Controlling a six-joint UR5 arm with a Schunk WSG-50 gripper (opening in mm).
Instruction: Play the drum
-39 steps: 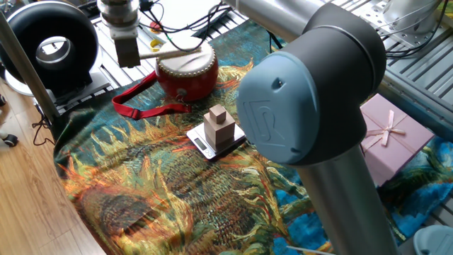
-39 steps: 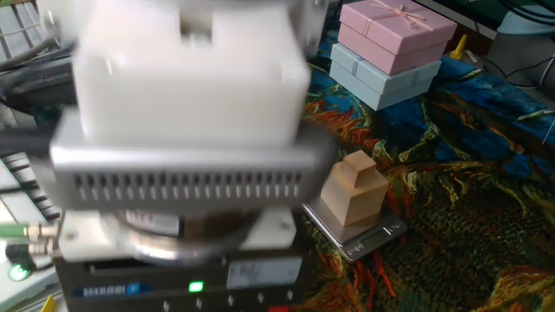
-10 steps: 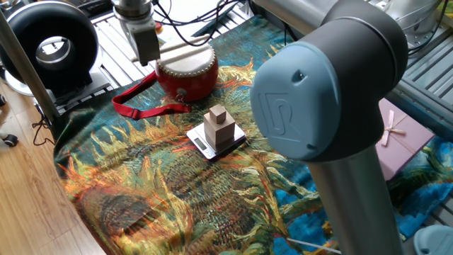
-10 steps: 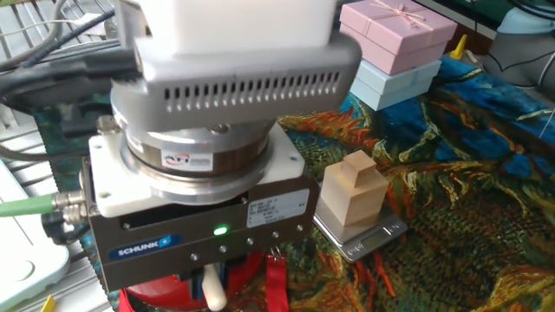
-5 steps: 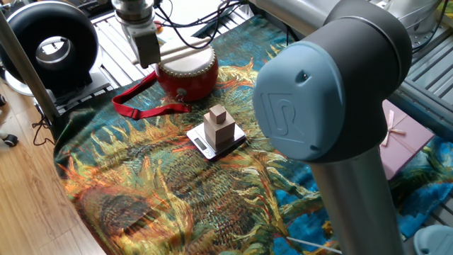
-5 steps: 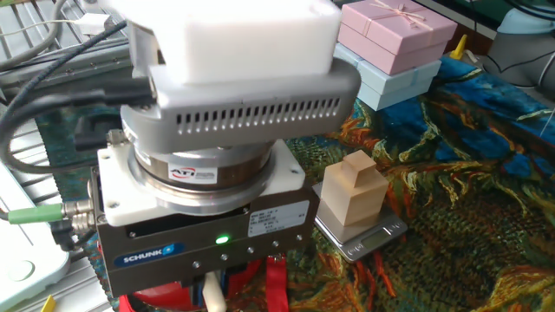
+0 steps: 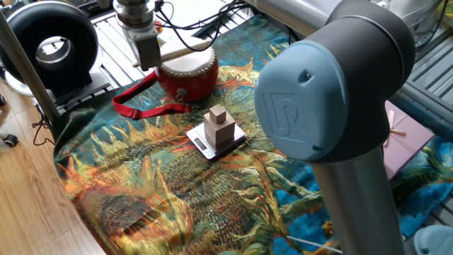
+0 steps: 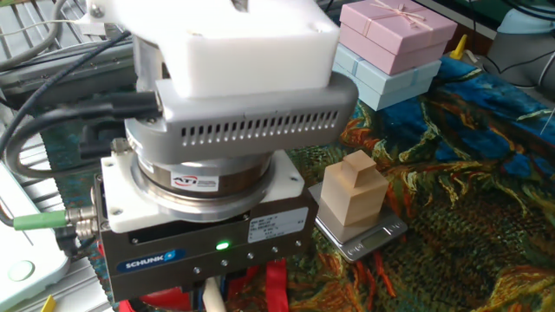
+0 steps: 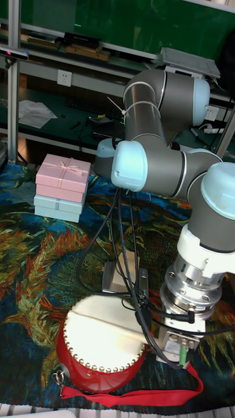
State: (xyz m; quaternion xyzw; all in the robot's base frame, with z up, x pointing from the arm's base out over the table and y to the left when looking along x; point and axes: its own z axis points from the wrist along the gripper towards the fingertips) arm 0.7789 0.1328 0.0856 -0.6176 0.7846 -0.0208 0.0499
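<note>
The drum (image 7: 188, 73) has a glossy red body and a cream head, and stands at the back of the patterned cloth. Its red strap (image 7: 141, 108) trails to the left. My gripper (image 7: 147, 62) hangs at the drum's left rim, shut on a pale drumstick (image 7: 185, 51) that reaches across the head. I cannot tell whether the stick touches the skin. In the other fixed view the gripper (image 8: 221, 299) fills the left, with the stick's end (image 8: 211, 300) and the strap (image 8: 276, 286) just below it. The tall fixed view shows the drum (image 9: 98, 339) left of the gripper (image 9: 171, 346).
A wooden block (image 7: 219, 126) stands on a small scale (image 7: 202, 145) in front of the drum. A black round fan (image 7: 49, 46) sits at the back left. Stacked pink and blue gift boxes (image 8: 395, 35) stand far right. The arm's grey joint (image 7: 333, 85) blocks the right side.
Over the last second the gripper has moved slightly sideways, keeping the stick level over the drum head. The drum, block and boxes have not moved.
</note>
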